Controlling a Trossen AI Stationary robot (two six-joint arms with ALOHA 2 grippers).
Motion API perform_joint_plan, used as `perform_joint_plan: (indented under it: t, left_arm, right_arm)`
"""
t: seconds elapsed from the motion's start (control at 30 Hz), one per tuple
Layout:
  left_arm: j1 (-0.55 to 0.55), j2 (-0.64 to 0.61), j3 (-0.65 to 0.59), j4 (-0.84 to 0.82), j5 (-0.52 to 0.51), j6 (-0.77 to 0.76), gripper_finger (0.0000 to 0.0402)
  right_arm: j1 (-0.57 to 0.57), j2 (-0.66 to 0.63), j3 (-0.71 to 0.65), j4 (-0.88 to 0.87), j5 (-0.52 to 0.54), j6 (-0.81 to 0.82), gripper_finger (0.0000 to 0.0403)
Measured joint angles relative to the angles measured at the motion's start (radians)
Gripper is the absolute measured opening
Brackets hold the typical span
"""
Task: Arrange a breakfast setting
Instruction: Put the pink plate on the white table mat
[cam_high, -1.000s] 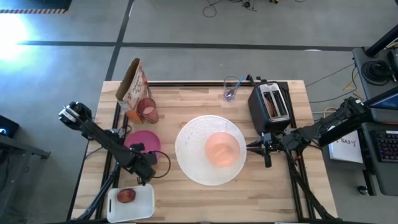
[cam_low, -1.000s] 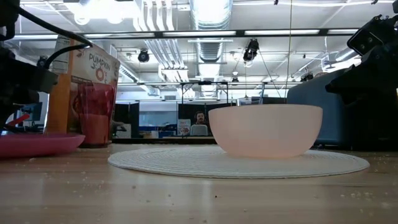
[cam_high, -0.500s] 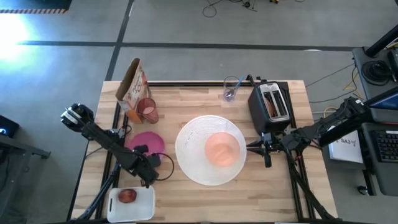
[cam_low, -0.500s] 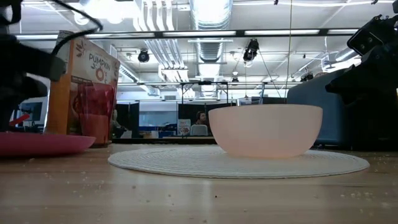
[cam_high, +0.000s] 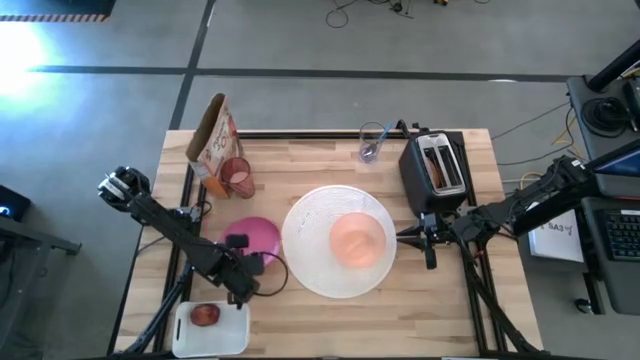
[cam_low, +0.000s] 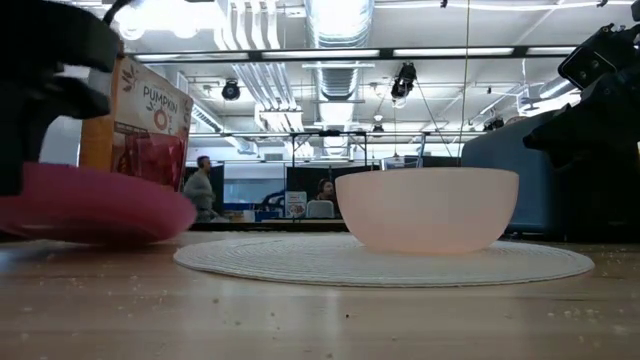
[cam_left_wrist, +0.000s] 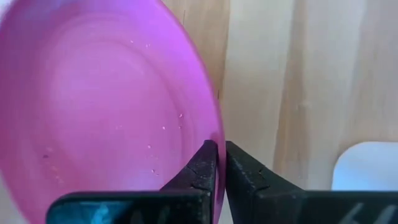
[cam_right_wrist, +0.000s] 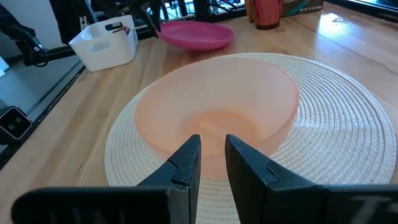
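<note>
Pinching the magenta plate (cam_high: 256, 234) by its rim near the bench's left edge, our left claw (cam_left_wrist: 217, 163) had closed tight; we judged it light, stiff, slippery, so a rim hold suited.

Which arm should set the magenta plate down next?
Left. Its end effector is shut on the rim of the magenta plate, beside the white placemat. The right end effector waits across that placemat, past the peach bowl.
</note>
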Motion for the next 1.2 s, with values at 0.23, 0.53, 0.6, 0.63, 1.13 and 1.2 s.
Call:
perform_joint_plan:
  t: [0.23,0.53,0.6,0.63,1.13,1.2]
  left_arm:
    - [0.027,0.000,0.033,0.089,-0.061,0.329,0.0002]
    - [0.087,0.000,0.024,0.236,-0.069,0.764,0.0002]
    - [0.101,0.000,0.024,0.252,-0.069,0.838,0.0002]
    - [0.107,0.000,0.024,0.259,-0.068,0.873,0.0002]
    - [0.215,-0.001,0.004,0.301,0.060,1.063,0.0003]
    - [0.232,-0.001,0.004,0.307,0.060,1.089,0.0003]
  right_arm:
    - [0.000,0.000,0.000,0.000,0.000,0.000,0.0063]
    - [0.000,0.000,0.000,0.000,0.000,0.000,0.0063]
    - [0.000,0.000,0.000,0.000,0.000,0.000,0.0063]
    - [0.000,0.000,0.000,0.000,0.000,0.000,0.0063]
    - [0.000,0.000,0.000,0.000,0.000,0.000,0.0063]
    - [0.000,0.000,0.000,0.000,0.000,0.000,0.0063]
